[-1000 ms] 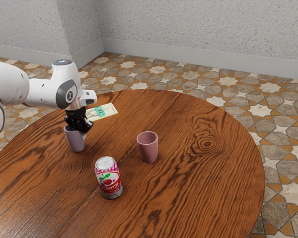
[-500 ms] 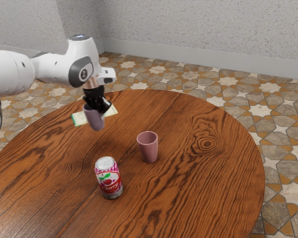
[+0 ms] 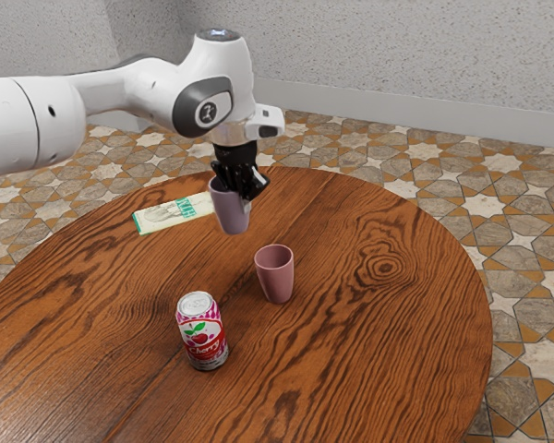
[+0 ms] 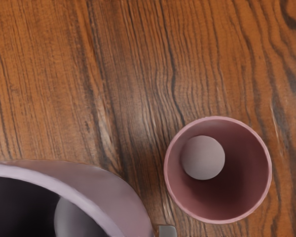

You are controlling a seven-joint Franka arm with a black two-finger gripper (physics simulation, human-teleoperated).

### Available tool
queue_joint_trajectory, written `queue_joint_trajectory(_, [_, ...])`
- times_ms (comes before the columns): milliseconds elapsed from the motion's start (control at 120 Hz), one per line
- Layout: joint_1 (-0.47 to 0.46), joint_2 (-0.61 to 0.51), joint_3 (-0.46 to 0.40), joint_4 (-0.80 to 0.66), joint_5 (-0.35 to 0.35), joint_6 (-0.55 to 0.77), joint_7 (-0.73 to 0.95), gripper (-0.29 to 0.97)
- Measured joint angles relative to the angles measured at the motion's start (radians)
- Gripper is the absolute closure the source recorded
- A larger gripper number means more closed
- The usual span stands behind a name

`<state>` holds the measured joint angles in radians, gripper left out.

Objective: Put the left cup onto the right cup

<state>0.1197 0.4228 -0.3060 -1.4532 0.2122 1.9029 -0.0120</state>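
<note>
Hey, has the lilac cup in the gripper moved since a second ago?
Yes. The lilac cup has left the table and travelled toward the exterior view's right, past the green card, nearing the pink cup.

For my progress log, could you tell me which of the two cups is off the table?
The lilac cup, held aloft in the claw; the pink cup stands upright on the table.

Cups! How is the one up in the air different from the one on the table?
The lilac cup hangs above the table, gripped at its rim by the jaws; the pink cup stands free on the wood. The lilac cup is a greyer purple; the pink cup is rosier. Both are empty, handleless, open side up and much the same shape.
</note>
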Motion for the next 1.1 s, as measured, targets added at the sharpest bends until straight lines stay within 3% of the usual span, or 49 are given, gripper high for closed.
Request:
queue_joint_trajectory(492, [-0.002,0.091,-0.152,0.076,0.101,-0.019,-0.185,0.79])
queue_joint_trajectory(1100, [0.000,0.153,-0.154,0.080,0.134,0.003,-0.309,0.79])
